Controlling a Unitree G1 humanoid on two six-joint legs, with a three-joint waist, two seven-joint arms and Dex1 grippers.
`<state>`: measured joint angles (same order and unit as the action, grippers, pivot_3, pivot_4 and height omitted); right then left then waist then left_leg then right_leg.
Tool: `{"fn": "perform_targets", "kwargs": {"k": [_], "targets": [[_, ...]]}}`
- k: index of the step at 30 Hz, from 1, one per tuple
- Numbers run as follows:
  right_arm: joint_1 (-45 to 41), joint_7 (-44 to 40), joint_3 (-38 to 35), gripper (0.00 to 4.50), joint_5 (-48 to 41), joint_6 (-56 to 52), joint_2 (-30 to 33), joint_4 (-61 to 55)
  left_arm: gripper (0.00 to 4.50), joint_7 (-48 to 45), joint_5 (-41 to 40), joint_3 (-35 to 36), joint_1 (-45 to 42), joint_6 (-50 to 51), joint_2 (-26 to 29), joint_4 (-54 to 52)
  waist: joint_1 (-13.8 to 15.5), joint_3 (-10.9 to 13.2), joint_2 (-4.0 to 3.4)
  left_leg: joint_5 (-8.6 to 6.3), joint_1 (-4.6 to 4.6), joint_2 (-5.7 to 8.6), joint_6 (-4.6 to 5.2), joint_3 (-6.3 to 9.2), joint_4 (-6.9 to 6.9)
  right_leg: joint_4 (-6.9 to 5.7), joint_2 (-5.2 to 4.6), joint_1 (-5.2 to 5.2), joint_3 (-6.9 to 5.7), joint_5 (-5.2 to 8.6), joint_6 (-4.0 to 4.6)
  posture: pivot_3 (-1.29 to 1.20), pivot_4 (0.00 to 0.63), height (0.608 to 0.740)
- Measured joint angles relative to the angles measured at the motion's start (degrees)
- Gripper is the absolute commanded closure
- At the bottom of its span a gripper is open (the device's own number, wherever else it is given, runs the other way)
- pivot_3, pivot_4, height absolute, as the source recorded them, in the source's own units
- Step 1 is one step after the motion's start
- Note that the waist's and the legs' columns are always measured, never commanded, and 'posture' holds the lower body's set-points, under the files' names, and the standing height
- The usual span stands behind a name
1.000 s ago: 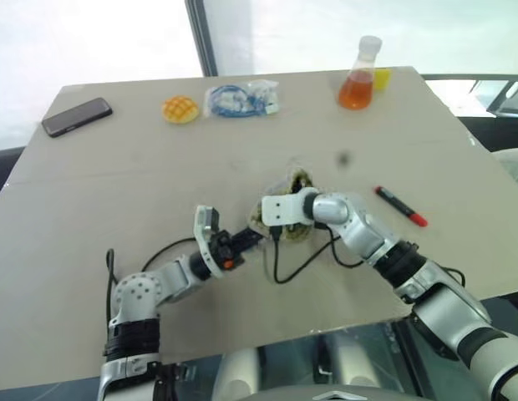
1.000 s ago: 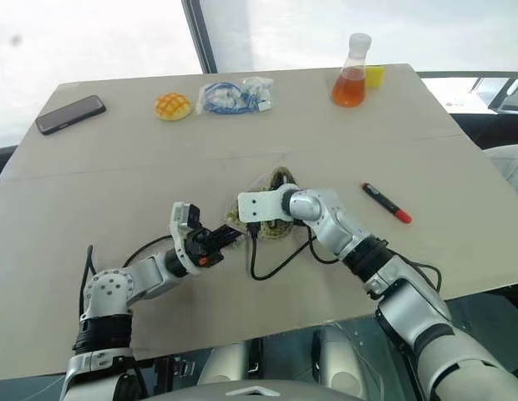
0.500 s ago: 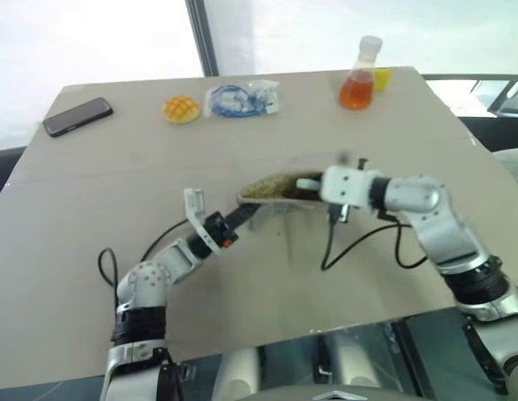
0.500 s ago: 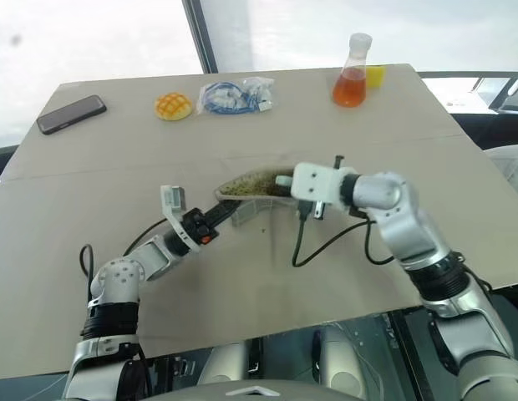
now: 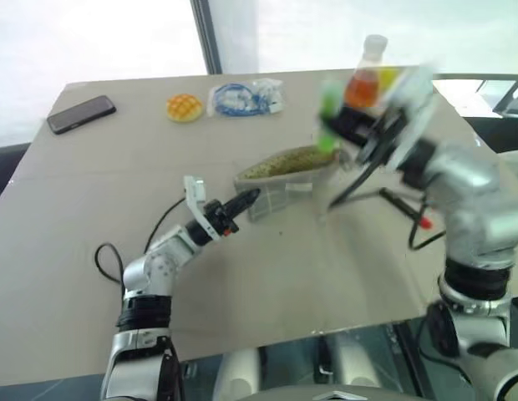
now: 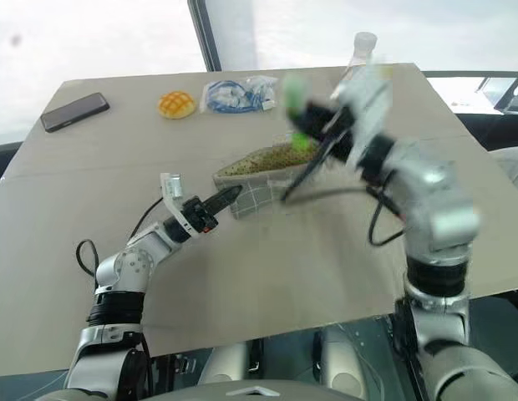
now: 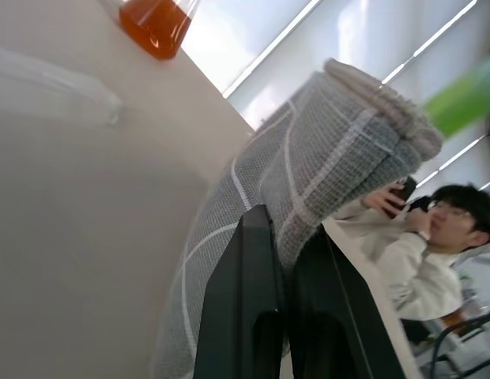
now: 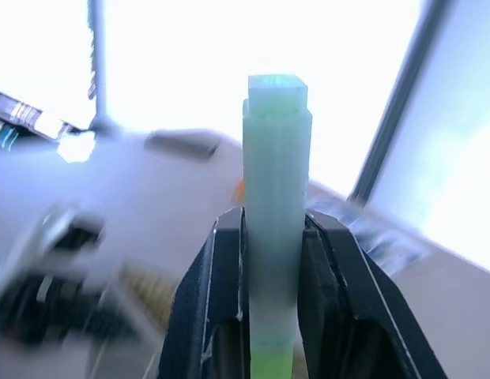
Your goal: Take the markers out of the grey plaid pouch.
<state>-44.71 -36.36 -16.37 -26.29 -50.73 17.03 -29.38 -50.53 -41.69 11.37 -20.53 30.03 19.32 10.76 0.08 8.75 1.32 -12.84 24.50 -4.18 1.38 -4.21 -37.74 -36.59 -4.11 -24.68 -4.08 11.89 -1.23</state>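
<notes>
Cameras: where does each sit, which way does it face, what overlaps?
Head pair: on the head, looking down over the table; both arms show.
Left wrist: along the left gripper, shut on the grey pouch.
Right wrist: along the right gripper, shut on a green marker.
Shared: head views show the pouch and marker too; flask in head and left wrist.

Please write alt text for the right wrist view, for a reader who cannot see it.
The right gripper is shut on a pale green marker, which stands up between its two black fingers. Behind it lie bright windows and a blurred table.
</notes>
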Motion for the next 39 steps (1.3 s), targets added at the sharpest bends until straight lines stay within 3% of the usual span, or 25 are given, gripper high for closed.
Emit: {"fn": "perform_targets", "kwargs": {"k": [3,6,8,9,10,11,14,21,25,30,37,39], "targets": [[-3.6,7.7,-10.9,4.11,-8.6,-9.2,0.4,-1.3,4.5,1.0,3.3,-0.1,0.1,-4.2,0.3,0.0,0.2,0.0,0.01,0.0,0.01,0.0,0.0,-0.02,0.15,0.12,0.0,0.0,-0.01,-0.01,0.01,0.0,0.15,0.74],[-0.2,11.3,-12.5,4.11,-8.1,-12.9,5.8,1.4,4.5,2.9,6.3,-0.2,0.3,-7.9,-0.2,0.1,0.5,0.0,0.0,0.0,0.04,0.02,0.01,-0.06,0.26,0.21,0.0,-0.02,0.0,0.0,0.02,0.0,0.15,0.74],[6.8,11.6,-8.0,4.11,-3.1,-11.6,14.8,6.6,4.5,5.5,9.3,0.0,0.6,-11.6,-0.6,0.1,0.8,0.0,0.02,0.0,0.09,0.07,0.02,-0.06,0.32,0.35,-0.02,-0.01,-0.01,0.0,0.01,0.0,0.15,0.74],[8.2,11.8,-8.0,4.11,-1.3,-11.5,15.0,8.7,4.5,6.1,10.0,0.4,0.7,-12.2,-0.5,0.2,0.7,0.0,-0.04,0.0,0.17,0.06,0.02,-0.12,0.32,0.36,-0.01,-0.09,0.04,-0.02,-0.01,0.0,0.15,0.74],[10.8,11.4,-4.4,4.11,1.9,-9.4,18.4,12.0,4.5,7.4,11.7,0.0,0.6,-14.0,-0.6,0.3,0.6,0.0,-0.15,0.0,0.14,0.08,0.03,-0.21,0.33,0.34,-0.01,-0.13,0.15,-0.02,-0.02,0.0,0.15,0.74],[14.5,9.9,4.0,4.11,9.5,-2.3,25.4,22.5,4.5,9.0,14.6,-0.8,0.3,-17.2,-0.7,0.3,0.6,0.0,-0.14,0.0,0.11,0.07,0.03,-0.21,0.35,0.36,0.03,-0.12,0.14,-0.01,-0.04,0.0,0.15,0.74],[14.0,7.0,13.4,4.11,17.8,8.5,27.3,39.1,4.5,9.8,17.9,-1.1,0.4,-20.9,-0.5,0.2,0.0,0.0,-0.15,0.01,0.04,0.05,0.03,-0.26,0.35,0.34,0.08,-0.13,0.22,0.0,-0.07,0.0,0.15,0.74],[10.3,2.7,20.6,0.93,23.6,20.3,25.8,52.1,4.5,8.1,21.5,-2.9,0.8,-26.5,1.8,0.1,-0.6,0.0,-0.14,0.01,0.05,0.01,0.02,-0.23,0.35,0.3,0.1,-0.11,0.2,0.06,-0.19,0.0,0.15,0.74],[12.8,1.9,19.5,0.93,23.5,20.9,26.5,44.9,4.5,6.4,24.5,-2.6,-0.5,-33.1,7.0,2.5,-0.6,0.0,-0.16,0.01,0.09,-0.02,0.02,-0.25,0.36,0.32,0.1,-0.17,0.18,-0.01,-0.08,0.0,0.15,0.74],[19.6,-2.4,13.6,0.93,15.3,18.1,26.8,19.7,4.5,2.8,28.9,-1.8,-5.1,-46.5,15.8,9.8,-0.4,0.1,-0.17,0.01,0.11,-0.04,0.01,-0.21,0.43,0.35,0.1,-0.19,0.11,0.0,-0.09,0.0,0.15,0.74],[28.5,-0.1,16.2,0.93,8.3,12.2,19.2,-2.2,4.5,-0.8,34.3,-2.3,-9.6,-62.0,22.9,28.0,0.1,0.0,-0.13,0.0,0.12,-0.03,0.02,-0.21,0.37,0.37,0.06,-0.15,0.07,0.1,-0.24,0.0,0.15,0.74],[29.6,1.2,17.8,0.87,8.1,12.2,16.5,-2.3,3.79,-3.7,34.7,-3.3,-11.4,-63.2,22.6,33.6,0.6,0.0,-0.11,0.0,0.13,-0.03,0.02,-0.21,0.29,0.35,0.06,-0.13,0.06,0.11,-0.24,0.0,0.15,0.74]]}}
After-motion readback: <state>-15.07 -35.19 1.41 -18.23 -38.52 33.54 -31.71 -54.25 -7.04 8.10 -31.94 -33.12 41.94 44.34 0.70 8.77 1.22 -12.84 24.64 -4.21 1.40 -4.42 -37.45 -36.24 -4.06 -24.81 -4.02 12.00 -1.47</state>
